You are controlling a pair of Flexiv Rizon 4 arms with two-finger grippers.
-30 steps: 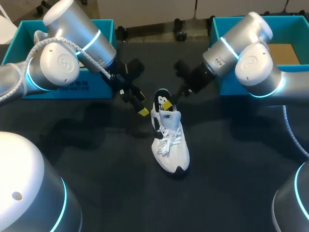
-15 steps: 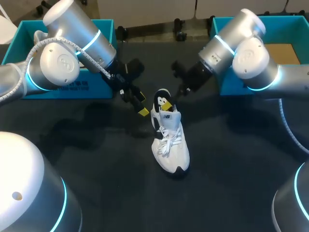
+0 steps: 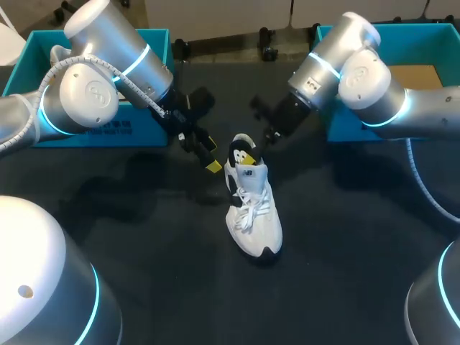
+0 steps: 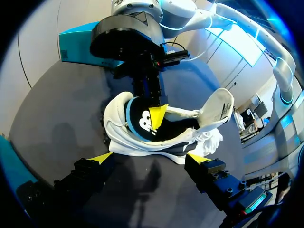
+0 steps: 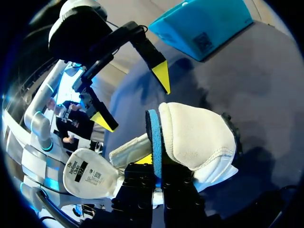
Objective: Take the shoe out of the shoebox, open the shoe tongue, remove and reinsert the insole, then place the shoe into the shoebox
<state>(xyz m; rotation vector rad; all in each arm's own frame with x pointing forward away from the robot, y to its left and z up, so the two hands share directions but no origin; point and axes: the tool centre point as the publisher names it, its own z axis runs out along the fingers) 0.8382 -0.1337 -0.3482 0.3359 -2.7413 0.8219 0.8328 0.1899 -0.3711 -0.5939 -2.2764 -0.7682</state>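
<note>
One insole (image 5: 153,137) pinched in my right gripper (image 3: 253,152), left gripper (image 3: 208,154) wide beside the shoe (image 3: 253,215): removal, probably needing a steady pull.

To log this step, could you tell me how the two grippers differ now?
The left gripper is open; the right gripper is shut. The left gripper hangs clear beside the heel of the shoe; the right gripper is in its heel opening. Both are at the heel end.

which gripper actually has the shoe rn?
The right gripper, coming in from the head view's right: its jaws close on the insole of the shoe, one yellow tip inside. The left gripper hangs open beside the shoe, not touching it.
</note>
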